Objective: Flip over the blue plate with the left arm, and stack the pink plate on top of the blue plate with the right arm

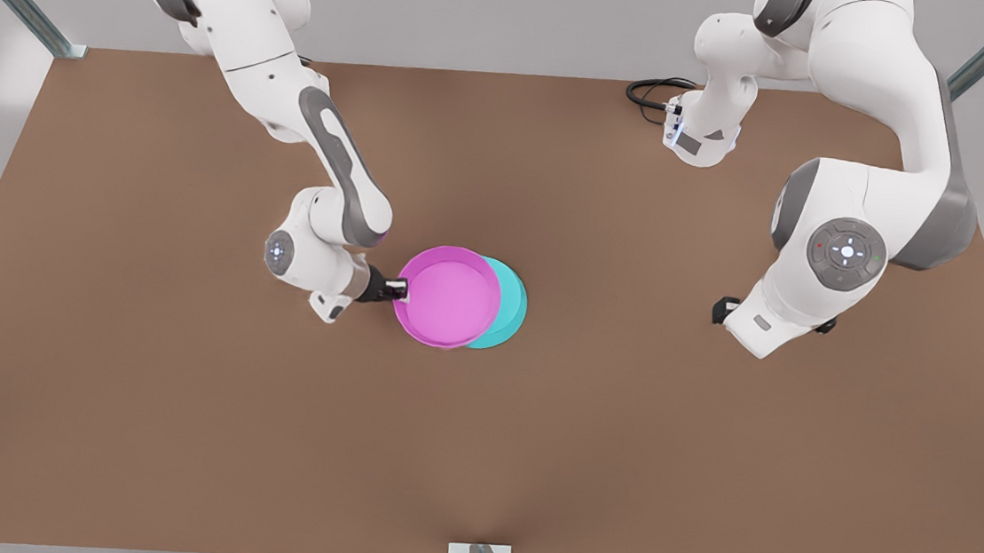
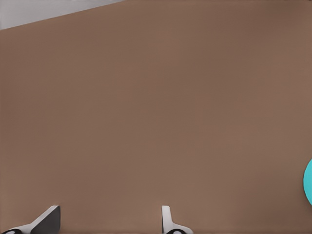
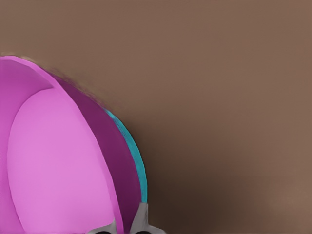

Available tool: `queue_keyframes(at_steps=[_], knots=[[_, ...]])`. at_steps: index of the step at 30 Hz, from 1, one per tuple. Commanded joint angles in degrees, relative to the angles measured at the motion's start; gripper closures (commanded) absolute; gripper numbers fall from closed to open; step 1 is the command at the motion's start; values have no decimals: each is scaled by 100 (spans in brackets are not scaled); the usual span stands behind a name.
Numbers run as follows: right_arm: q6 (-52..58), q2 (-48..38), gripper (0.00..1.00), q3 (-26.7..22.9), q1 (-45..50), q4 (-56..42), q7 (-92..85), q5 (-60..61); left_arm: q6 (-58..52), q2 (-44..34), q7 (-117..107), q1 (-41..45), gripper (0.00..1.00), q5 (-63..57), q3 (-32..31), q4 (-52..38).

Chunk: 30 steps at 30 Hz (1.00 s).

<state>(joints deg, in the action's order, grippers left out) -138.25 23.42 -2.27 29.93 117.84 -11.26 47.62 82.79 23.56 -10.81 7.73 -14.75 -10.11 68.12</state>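
brown table (image 1: 179,392), grey surrounding floor (image 1: 497,18)

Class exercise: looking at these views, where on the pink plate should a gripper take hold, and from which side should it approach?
Grip the raised rim of the pink plate on the front view's left, coming in low and sideways. The thin rim fits between two fingers, with one inside the dish and one outside. The blue plate blocks the opposite side. The right gripper already clamps there; the left gripper waits open over the table.
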Motion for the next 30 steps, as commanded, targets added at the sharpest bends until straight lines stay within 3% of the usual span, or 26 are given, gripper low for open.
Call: queue_keyframes(at_steps=[1, 9, 18, 19, 20, 21, 30], knots=[[-9, -13, 79, -2, 4, 2, 89, -69, 0, 8, 0, 0, 0, -2, 0, 0], [-352, 14, 79, 42, 523, -86, 590, 142, 44, 26, 0, 0, 0, -11, 26, 0], [-370, 93, 79, 34, 470, -156, 590, 142, 53, 52, 0, 0, 0, -37, 26, 0], [-335, 84, 53, 34, 461, -156, 590, 151, 53, 52, 0, 0, 0, -37, 26, 0], [-343, 84, 16, 34, 461, -147, 590, 142, 62, 52, 0, 0, 0, -28, 26, 0], [-352, 75, 0, 34, 461, -147, 590, 142, 53, 52, 0, 0, 0, -28, 26, 0], [-317, -329, 0, -2, 303, -138, 555, 124, 88, 61, 0, -9, 0, -37, 35, 0]])
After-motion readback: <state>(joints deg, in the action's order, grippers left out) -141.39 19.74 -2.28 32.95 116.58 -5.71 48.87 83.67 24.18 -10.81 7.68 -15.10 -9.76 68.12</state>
